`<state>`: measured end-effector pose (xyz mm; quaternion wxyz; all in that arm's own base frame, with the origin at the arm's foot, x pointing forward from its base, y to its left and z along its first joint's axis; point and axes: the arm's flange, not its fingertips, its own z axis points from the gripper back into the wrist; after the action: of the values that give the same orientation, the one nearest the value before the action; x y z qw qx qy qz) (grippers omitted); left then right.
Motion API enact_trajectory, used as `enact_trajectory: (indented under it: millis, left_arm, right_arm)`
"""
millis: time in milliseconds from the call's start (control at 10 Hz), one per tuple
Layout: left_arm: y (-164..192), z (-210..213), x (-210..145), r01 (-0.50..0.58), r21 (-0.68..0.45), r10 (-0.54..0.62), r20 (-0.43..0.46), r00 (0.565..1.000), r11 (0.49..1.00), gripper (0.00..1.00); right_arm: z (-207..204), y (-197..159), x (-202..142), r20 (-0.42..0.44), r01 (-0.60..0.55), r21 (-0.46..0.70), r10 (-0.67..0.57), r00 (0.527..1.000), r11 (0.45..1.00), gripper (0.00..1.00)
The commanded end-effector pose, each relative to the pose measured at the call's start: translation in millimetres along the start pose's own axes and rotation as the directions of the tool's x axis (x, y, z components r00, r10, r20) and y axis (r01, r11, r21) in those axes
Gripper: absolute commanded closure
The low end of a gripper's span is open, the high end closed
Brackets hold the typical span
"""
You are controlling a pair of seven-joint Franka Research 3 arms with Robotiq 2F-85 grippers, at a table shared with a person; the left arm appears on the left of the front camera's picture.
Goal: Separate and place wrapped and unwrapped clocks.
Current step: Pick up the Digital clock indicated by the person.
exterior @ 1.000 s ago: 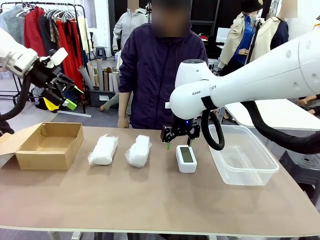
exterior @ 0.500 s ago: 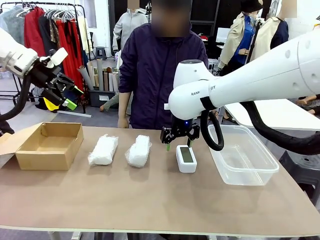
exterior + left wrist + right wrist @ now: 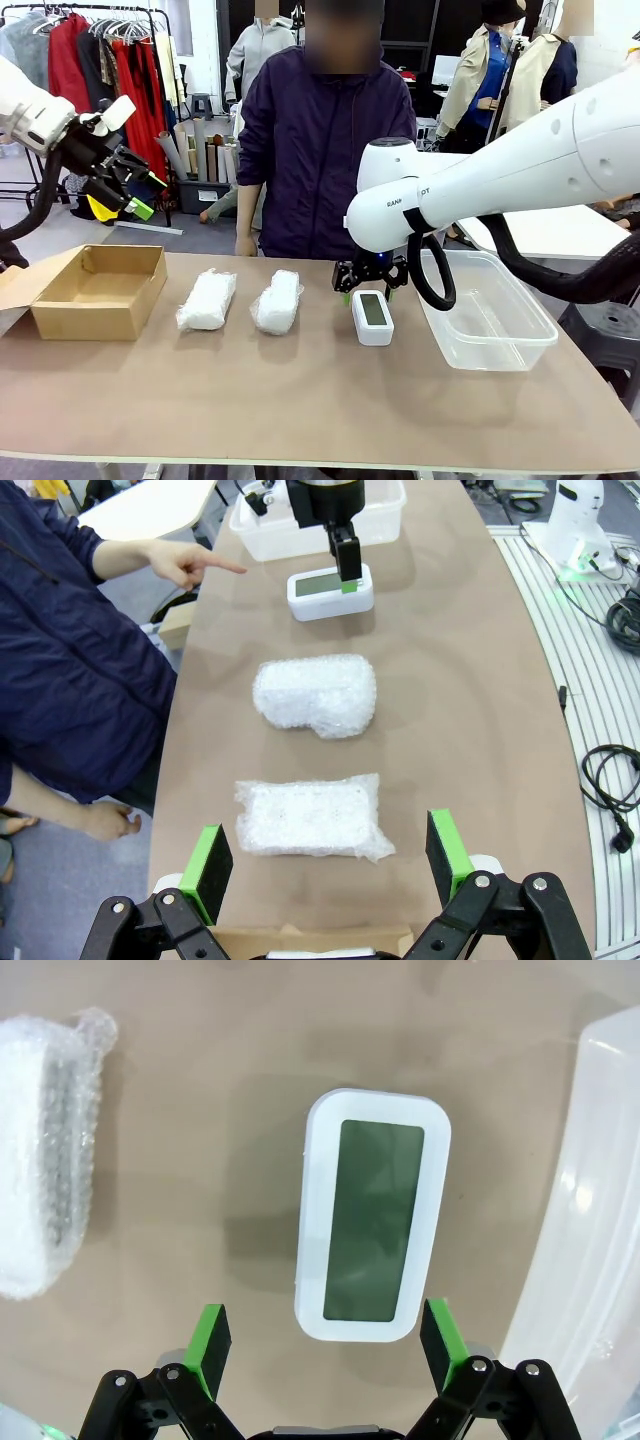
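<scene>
Directly under the right gripper [image 3: 325,1342], open and empty, lies the bare clock [image 3: 372,1220], beside the tub [image 3: 490,325]. Both wrapped clocks [image 3: 310,818] [image 3: 317,693] lie ahead of the left gripper [image 3: 149,197], also open and empty, above the box [image 3: 100,295]. Nothing looks sorted yet; all three are left to place.

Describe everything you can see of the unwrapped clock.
The unwrapped clock is a white, plastic-looking rounded rectangle with a dark grey-green screen, blank as far as shows. It lies flat, screen up, on the brown table, between a wrapped bundle and the clear tub, touching neither. The open right pincer hangs over it, fingers straddling one end.
</scene>
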<state>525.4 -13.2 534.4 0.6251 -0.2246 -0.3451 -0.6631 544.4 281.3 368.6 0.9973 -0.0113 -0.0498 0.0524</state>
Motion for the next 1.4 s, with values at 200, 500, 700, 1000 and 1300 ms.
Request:
enact_trajectory:
  millis: [200, 500, 700, 1000, 1300]
  left_arm:
    - [0, 2, 1, 0.002, 0.004, -0.002, 0.004, 1.0, 1.0, 0.0]
    - [0, 2, 1, 0.002, 0.004, -0.002, 0.004, 1.0, 1.0, 0.0]
    - [0, 2, 1, 0.002, 0.004, -0.002, 0.004, 1.0, 1.0, 0.0]
    - [0, 2, 1, 0.002, 0.004, -0.002, 0.004, 1.0, 1.0, 0.0]
    - [0, 2, 1, 0.002, 0.004, -0.002, 0.004, 1.0, 1.0, 0.0]
  right_arm:
    - [-14, 1, 14, -0.013, 0.046, -0.041, -0.047, 0.999, 0.998, 0.0]
    - [-27, -6, 18, -0.031, 0.076, -0.052, -0.078, 0.996, 0.996, 0.0]
    - [-32, -9, 19, -0.04, 0.082, -0.058, -0.085, 0.996, 0.995, 0.0]
    - [-44, -10, 21, -0.053, 0.089, -0.054, -0.091, 0.994, 0.995, 0.0]
    - [-55, -16, 23, -0.061, 0.11, -0.045, -0.113, 0.992, 0.993, 0.0]
